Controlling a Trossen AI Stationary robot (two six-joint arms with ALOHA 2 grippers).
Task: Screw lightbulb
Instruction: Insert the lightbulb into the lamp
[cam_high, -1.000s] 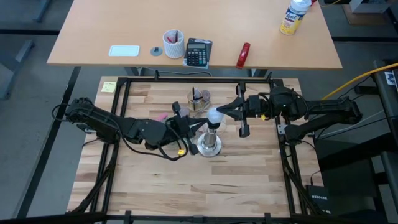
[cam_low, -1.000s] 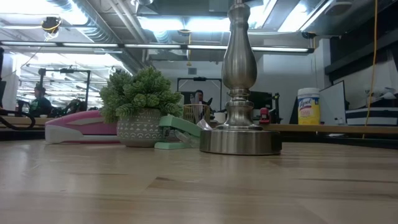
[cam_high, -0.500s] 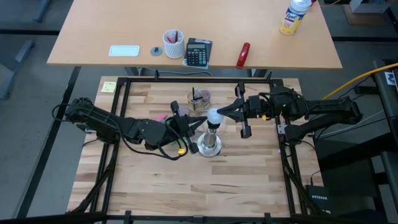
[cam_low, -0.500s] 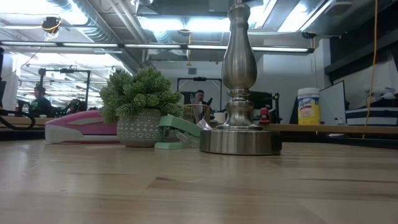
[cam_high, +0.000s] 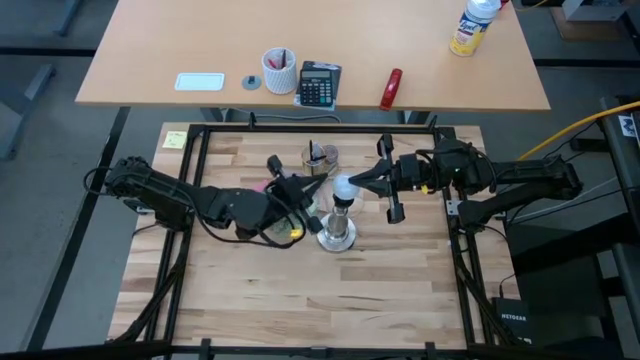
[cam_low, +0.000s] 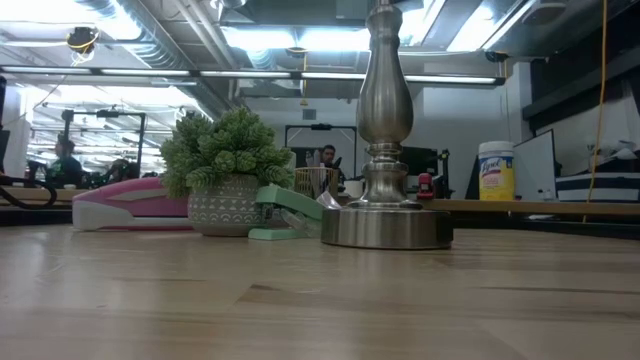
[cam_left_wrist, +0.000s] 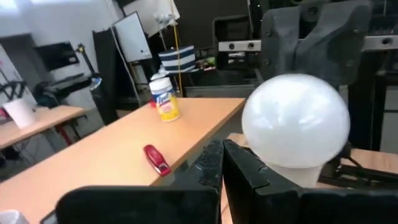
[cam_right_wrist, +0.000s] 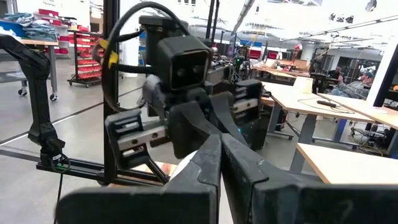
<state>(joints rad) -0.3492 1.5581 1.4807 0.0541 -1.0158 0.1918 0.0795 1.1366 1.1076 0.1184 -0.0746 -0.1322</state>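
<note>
potted plant (cam_low: 226, 170), pink stapler (cam_low: 130, 204), calculator (cam_high: 319, 84), wipes canister (cam_high: 473, 26), pen cup (cam_high: 279, 71)

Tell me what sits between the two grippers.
In the high view, the lightbulb atop the stand sits between the left gripper and the right gripper, both with fingers shut, close beside it.

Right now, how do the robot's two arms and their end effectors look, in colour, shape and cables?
Both arms are black and jointed. The left arm carries looping black cables and a yellow tag near the wrist. The right arm has a small yellow marking near the wrist. The left end effector and the right end effector each have two dark fingers narrowing to wedge-shaped tips.
</note>
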